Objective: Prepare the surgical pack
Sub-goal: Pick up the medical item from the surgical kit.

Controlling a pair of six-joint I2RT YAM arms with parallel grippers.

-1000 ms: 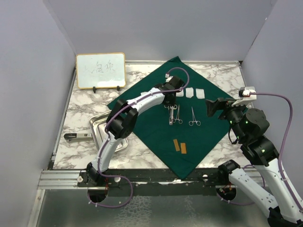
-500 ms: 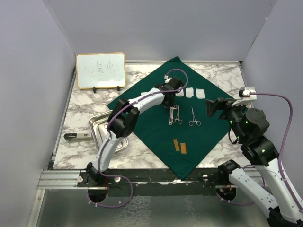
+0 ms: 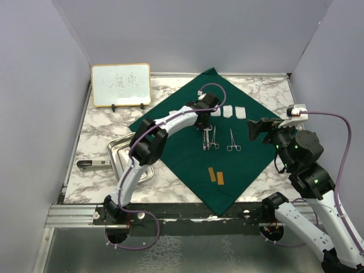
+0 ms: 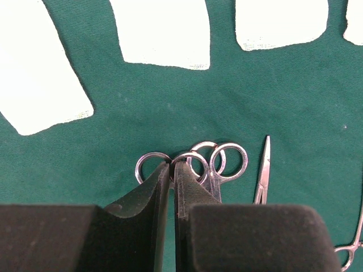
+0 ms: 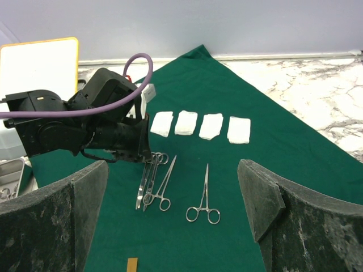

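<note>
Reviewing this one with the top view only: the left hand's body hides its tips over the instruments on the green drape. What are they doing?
Observer: In the left wrist view, the left hand has its fingers nearly together, pinching a silver instrument at its ring handle.
Reviewer: How many gauze squares? The arm covers some.
Observer: The two wrist views together show at least five gauze squares in a row.
Reviewer: And the right hand?
Observer: Its own camera shows the right hand wide open, holding nothing.

Spread on table (image 3: pixel 102 128): drape (image 3: pixel 187 153), corners pointing near and far. On its far half, at least 5 gauze squares (image 3: pixel 233 112) in row. Just nearer, instruments (image 3: pixel 209 138) clustered; 1 clamp (image 3: pixel 233 141) right of them. Left of drape, tray (image 3: pixel 114 151). Far-left corner, whiteboard (image 3: pixel 120 84).
</note>
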